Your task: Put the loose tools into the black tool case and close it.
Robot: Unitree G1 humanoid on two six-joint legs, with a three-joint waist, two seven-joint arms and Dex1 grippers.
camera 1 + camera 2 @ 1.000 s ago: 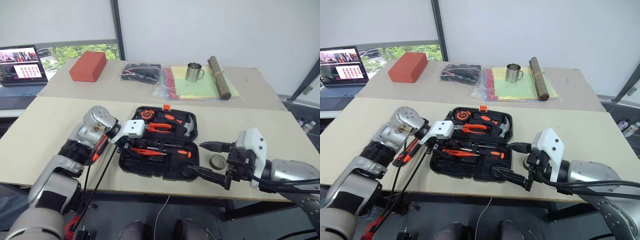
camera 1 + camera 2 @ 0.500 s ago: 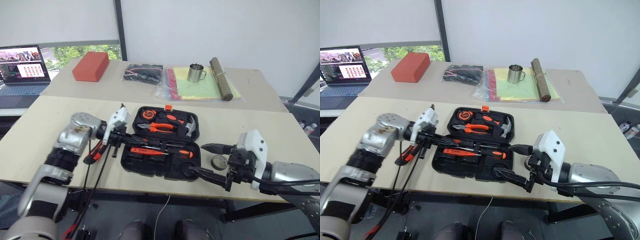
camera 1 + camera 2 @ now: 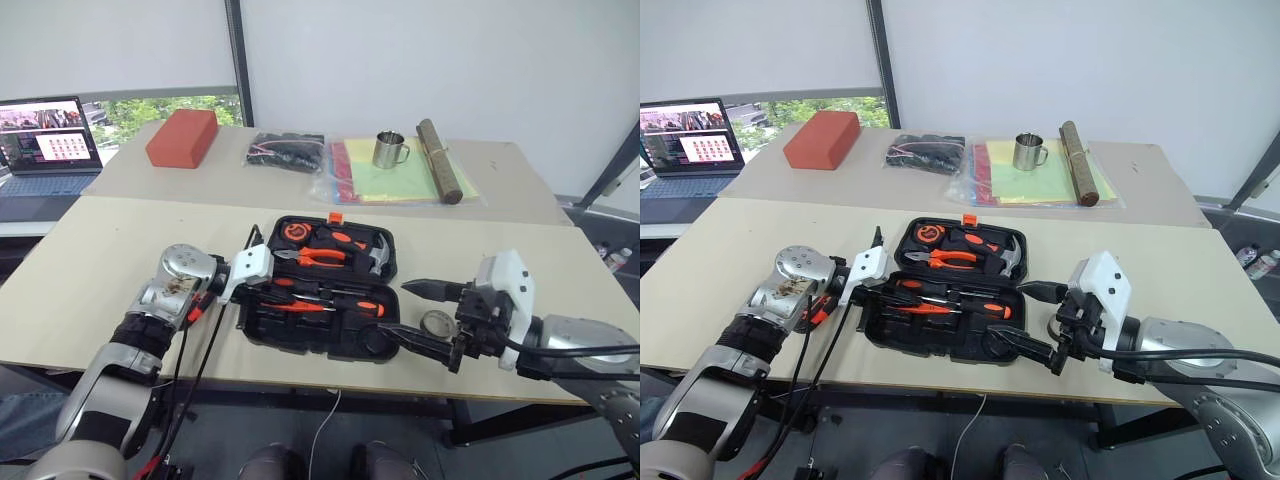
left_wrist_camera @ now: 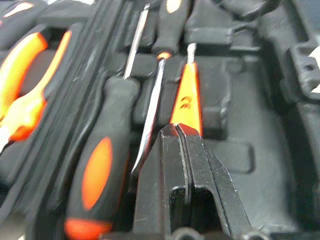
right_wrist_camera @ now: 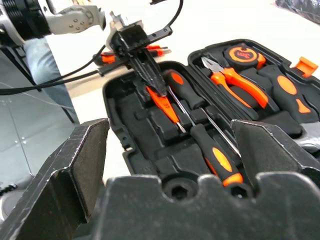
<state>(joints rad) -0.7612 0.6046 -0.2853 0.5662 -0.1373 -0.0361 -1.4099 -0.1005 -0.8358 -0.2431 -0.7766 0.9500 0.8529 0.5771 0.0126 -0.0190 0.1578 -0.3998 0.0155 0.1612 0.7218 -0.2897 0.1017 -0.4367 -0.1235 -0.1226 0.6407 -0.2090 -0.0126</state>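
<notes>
The black tool case (image 3: 385, 296) lies open in the middle of the near table. In its near half lie a slim red-orange screwdriver (image 4: 185, 97) and two screwdrivers with orange-black handles (image 5: 214, 156). My left gripper (image 4: 177, 131) is shut with nothing between its fingers, and its tips rest on the slim screwdriver's handle end. An orange-black utility knife (image 5: 107, 56) lies on the table left of the case, mostly hidden under my left arm. My right gripper (image 3: 387, 313) hangs open at the case's near right corner, with the small grey tape roll (image 3: 437, 323) on the table just behind its fingers.
The case's far half holds pliers (image 3: 312, 257), a hammer (image 3: 376, 256) and a tape measure (image 3: 293, 231). On the far table are a red block (image 3: 182, 137), a black bag (image 3: 285, 148), a metal mug (image 3: 390, 147), coloured folders (image 3: 385, 178) and a brown roll (image 3: 438, 158). A laptop (image 3: 45, 130) stands far left.
My left gripper has shut and sunk into the case's near half, onto the slim screwdriver. The right arm has kept still. The camera has shifted slightly.
</notes>
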